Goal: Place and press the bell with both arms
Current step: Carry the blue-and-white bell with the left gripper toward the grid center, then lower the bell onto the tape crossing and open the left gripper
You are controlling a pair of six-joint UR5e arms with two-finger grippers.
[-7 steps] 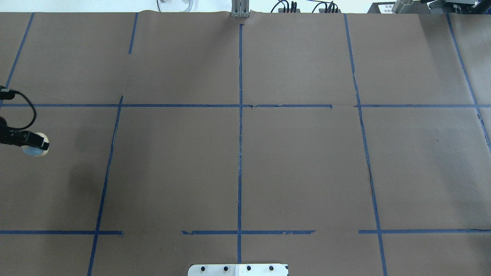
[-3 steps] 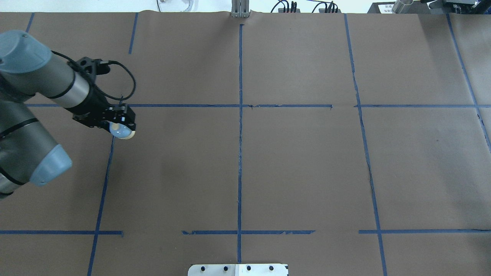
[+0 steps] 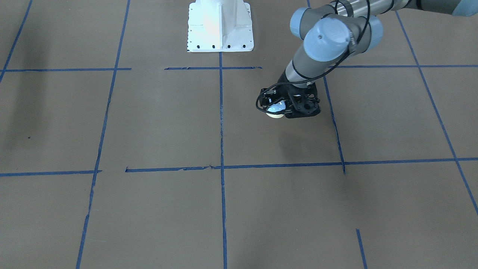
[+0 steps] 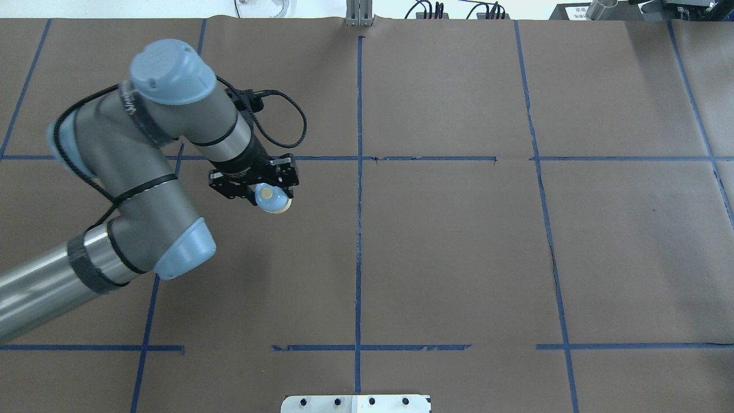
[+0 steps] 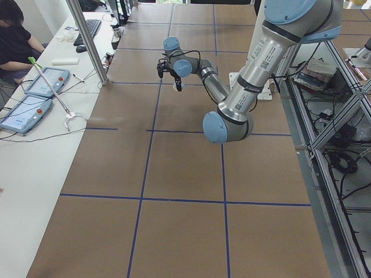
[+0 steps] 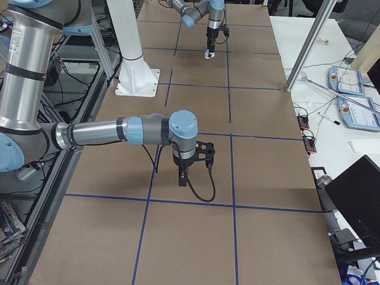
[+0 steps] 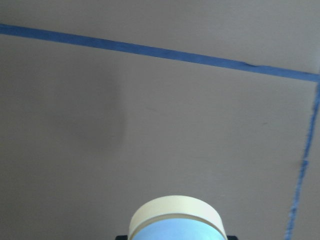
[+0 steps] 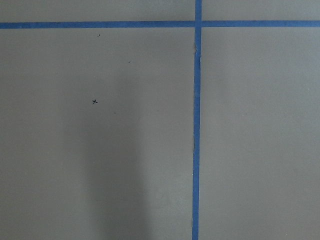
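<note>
We see the table [image 4: 459, 258] first, covered in brown paper and crossed by blue tape lines [image 4: 359, 229]; the white pedestal base [image 3: 220, 26] stands at its robot side. The left arm [image 4: 155, 189] comes in from the left of the overhead view, folded at the elbow, with its wrist angled toward the centre line; a black cable [image 4: 289, 123] loops off that wrist. We find the right arm [image 6: 101, 132] only in the exterior right view, stretched low over the paper; the right gripper [image 6: 181, 176] points down near a tape crossing, and we cannot tell whether its fingers are spread or together. The left gripper [image 4: 269, 190] is pinched on the bell [image 4: 274, 201]; in the overhead view the bell sits in the cell left of the centre line, just under the horizontal tape line, slightly tilted. In the front-facing view its shadow falls apart from it, so we read it as lifted off the paper. The cream button [image 4: 266, 195] faces up; in the left wrist view the cream base rim [image 7: 175, 212] shows at the bottom edge.
</note>
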